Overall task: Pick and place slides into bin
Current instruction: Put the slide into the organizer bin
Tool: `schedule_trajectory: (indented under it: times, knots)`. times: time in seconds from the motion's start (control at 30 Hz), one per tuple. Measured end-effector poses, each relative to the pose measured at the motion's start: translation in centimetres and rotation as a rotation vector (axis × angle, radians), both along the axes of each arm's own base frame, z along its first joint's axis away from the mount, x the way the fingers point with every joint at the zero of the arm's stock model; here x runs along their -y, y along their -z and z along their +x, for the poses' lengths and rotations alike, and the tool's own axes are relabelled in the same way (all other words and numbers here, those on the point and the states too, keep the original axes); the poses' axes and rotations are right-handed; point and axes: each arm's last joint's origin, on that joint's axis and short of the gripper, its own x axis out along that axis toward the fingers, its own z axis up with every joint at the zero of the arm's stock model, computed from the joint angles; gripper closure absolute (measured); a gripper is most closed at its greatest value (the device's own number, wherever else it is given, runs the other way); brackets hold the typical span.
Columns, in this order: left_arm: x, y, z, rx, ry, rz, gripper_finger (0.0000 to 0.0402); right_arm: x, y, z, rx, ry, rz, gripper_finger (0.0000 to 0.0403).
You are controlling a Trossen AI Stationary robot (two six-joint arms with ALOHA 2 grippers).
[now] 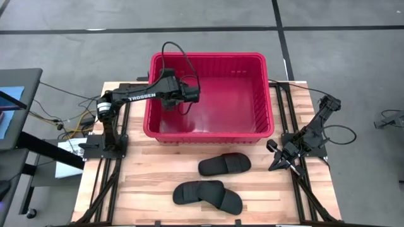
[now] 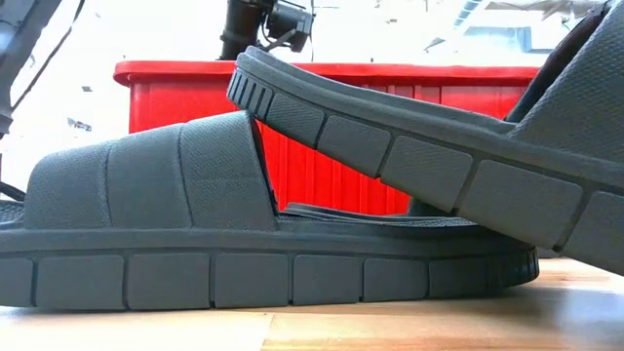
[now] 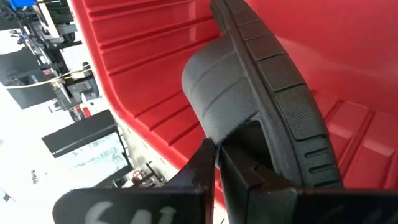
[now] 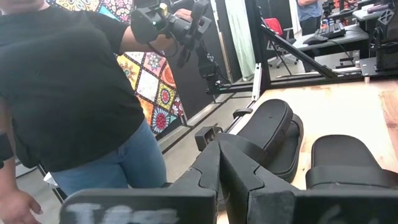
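Holding slide (image 3: 261,93) inside bin (image 1: 208,129), left gripper (image 3: 217,155)

Left gripper (image 3: 217,162): the held slide (image 3: 261,93) runs past the wrist picture's edge, so its full length is hidden. From above, the slide under this gripper is too small to make out.

Low view: two slides (image 2: 292,224) fill the frame, cut off at both sides, hiding most of the bin (image 2: 322,78) behind them.

I work in a robotics lab: beyond my wooden table (image 1: 151,183) lie grey concrete floor (image 1: 353,69), equipment desks (image 4: 336,40), and a person (image 4: 68,87) holding control handles.
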Motion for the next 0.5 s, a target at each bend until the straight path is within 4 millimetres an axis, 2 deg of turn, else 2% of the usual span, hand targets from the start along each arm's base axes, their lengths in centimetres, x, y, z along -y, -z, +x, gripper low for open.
schedule_trajectory:
  times: [0.5]
  knots:
    - [-0.67, 0.18, 0.38, 0.064, -0.002, -0.048, 0.0401, 0.00, 0.01, 0.00, 0.000, 0.000, 0.000, 0.0403]
